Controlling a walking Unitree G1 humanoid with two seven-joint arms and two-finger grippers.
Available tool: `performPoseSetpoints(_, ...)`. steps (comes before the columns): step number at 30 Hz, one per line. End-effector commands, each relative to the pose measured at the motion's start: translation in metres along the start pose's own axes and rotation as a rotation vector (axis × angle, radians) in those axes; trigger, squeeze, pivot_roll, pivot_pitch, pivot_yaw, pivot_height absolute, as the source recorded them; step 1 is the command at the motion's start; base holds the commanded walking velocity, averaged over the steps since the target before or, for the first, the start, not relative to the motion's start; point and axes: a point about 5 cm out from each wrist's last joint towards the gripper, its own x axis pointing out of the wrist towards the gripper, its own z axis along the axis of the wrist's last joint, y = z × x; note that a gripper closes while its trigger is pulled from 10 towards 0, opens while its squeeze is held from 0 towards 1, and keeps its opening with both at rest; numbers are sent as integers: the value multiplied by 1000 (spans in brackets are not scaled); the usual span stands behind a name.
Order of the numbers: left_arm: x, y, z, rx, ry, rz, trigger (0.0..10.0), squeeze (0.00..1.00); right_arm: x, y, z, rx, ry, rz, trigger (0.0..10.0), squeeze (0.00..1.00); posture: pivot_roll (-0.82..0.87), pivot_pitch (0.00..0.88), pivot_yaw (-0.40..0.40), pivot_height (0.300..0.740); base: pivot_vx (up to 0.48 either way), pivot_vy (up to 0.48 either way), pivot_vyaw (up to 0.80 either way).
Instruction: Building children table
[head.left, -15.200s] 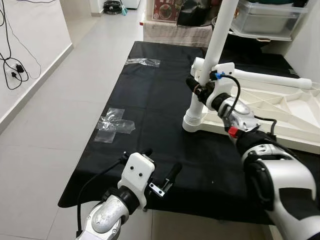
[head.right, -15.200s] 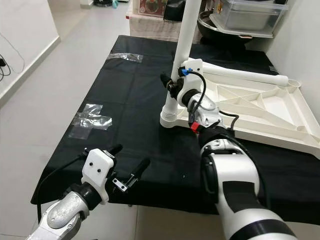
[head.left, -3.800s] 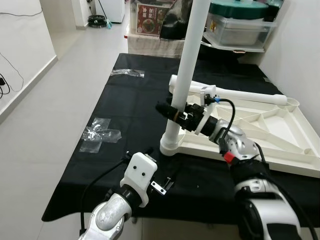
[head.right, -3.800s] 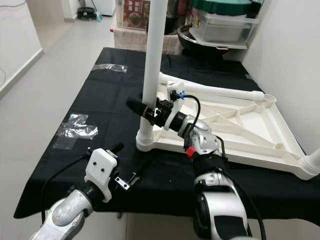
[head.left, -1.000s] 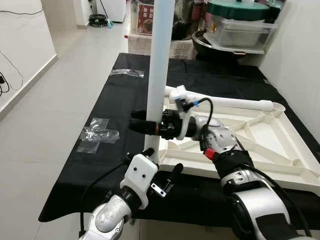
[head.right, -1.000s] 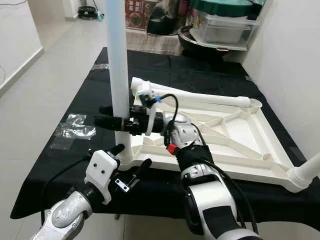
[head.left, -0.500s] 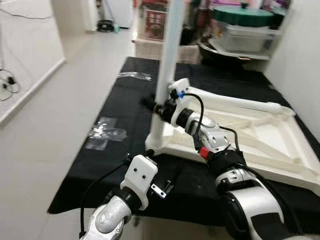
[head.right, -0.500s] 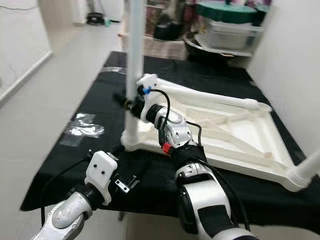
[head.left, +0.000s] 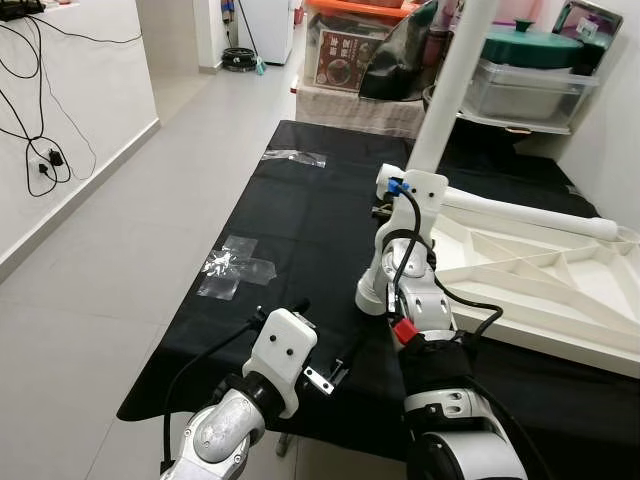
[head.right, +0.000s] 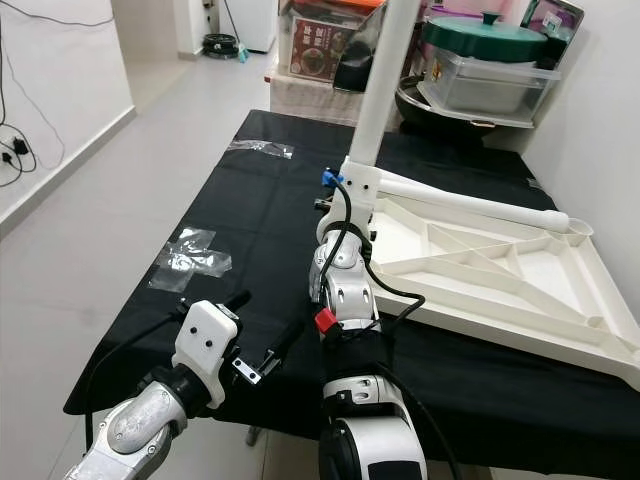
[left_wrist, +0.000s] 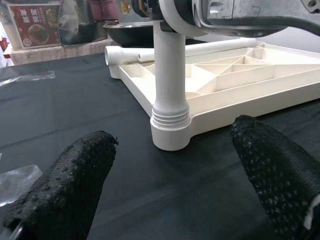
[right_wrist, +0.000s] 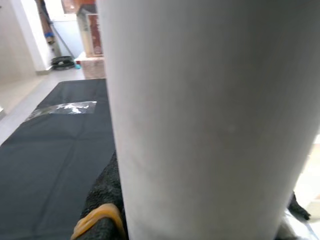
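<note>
- A white plastic tabletop (head.right: 520, 265) lies upside down on a black cloth (head.right: 250, 215) spread over a work table, at about 2 o'clock in the head views, with its ribbed underside facing up.
- A white table leg (head.right: 385, 75) stands up from the near left corner of the tabletop, tilted slightly to the right, its ridged collar seated in the corner socket.
- A second white leg (head.right: 470, 208) lies flat along the far edge of the tabletop, running toward 3 o'clock.
- The right gripper (head.right: 345, 205) sits at the standing leg, just above the corner socket; in the right wrist view the leg (right_wrist: 200, 120) crosses the frame with a black finger (right_wrist: 102, 200) pressed against one side of it, so the gripper is clamped on the leg.
- The left gripper (head.left: 320, 350) hovers at 6 o'clock over the near edge of the cloth, apart from the tabletop; in the left wrist view its two black fingers (left_wrist: 60, 185) are spread wide, with nothing between them.
- Two pieces of clear plastic wrapping (head.left: 235, 268) lie on the cloth, one at 9 o'clock, the other at 11 o'clock.
- A clear storage box with a green lid (head.right: 490, 60) stands beyond the cloth at 1 o'clock.
</note>
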Motion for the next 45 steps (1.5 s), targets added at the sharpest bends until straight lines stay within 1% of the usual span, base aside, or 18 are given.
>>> performPoseSetpoints(1,-1,0,-3,-1,12,4,10000,0,-1,-15,-31,6,138,-118,7216,0,104,70,-101,740,0,0,0)
performPoseSetpoints(2,-1,0,-3,-1,12,4,10000,0,-1,-15,-31,6,138,-118,7216,0,104,70,-101,740,0,0,0)
performPoseSetpoints(3,-1,0,-4,-3,13,4,10000,0,0,-14,-29,15,122,-116,10000,0,102,72,-102,740,0,0,0)
performPoseSetpoints(7,0,0,-4,-4,14,2,10000,0,1,-2,-18,73,49,-12,10000,0,98,71,-96,740,0,0,0)
performPoseSetpoints(9,0,0,-5,-1,14,-1,10000,0,3,5,0,62,-83,136,10000,0,97,69,-96,740,0,0,0)
performPoseSetpoints(16,1,0,-4,3,11,2,10000,0,11,1,10,56,-151,329,10000,0,103,70,-100,740,0,0,0)
performPoseSetpoints(17,0,1,-5,6,13,3,10000,0,20,-14,8,60,-139,354,10000,1000,103,70,-100,740,0,0,0)
performPoseSetpoints(26,0,0,-5,4,14,3,10000,0,30,-17,7,115,-77,545,10000,1000,104,74,-101,740,0,0,0)
performPoseSetpoints(27,0,0,-5,4,13,4,10000,0,31,-13,7,106,-52,642,10000,114,105,72,-103,740,0,0,0)
performPoseSetpoints(28,0,0,-5,5,13,3,10000,0,27,-7,7,105,-23,798,10000,0,108,67,-103,740,0,0,0)
performPoseSetpoints(29,0,0,-5,5,13,3,10000,0,27,-7,7,105,-23,798,10000,0,108,67,-103,740,0,0,0)
performPoseSetpoints(30,0,0,-5,6,13,4,10000,0,20,-2,7,104,5,1009,10000,0,112,64,-107,740,0,0,0)
performPoseSetpoints(33,0,0,-5,6,13,4,10000,0,20,-2,7,104,5,1009,10000,0,112,64,-107,740,0,0,0)
performPoseSetpoints(34,-1,1,-5,8,13,4,10000,0,7,-1,10,127,13,1284,10000,0,116,64,-109,740,0,0,0)
performPoseSetpoints(35,-1,1,-5,8,13,4,10000,0,7,-1,10,127,13,1284,10000,0,116,64,-109,740,0,0,0)
performPoseSetpoints(36,-1,1,-4,10,12,6,10000,0,0,-1,16,156,15,1473,10000,0,117,59,-112,740,0,0,0)
performPoseSetpoints(40,-1,1,-4,11,12,7,10000,0,-3,-1,22,182,15,1570,10000,0,124,58,-115,740,0,0,0)
performPoseSetpoints(45,-3,0,-4,12,14,6,10000,0,-12,18,39,227,-1,1839,10000,0,131,53,-117,740,0,0,0)
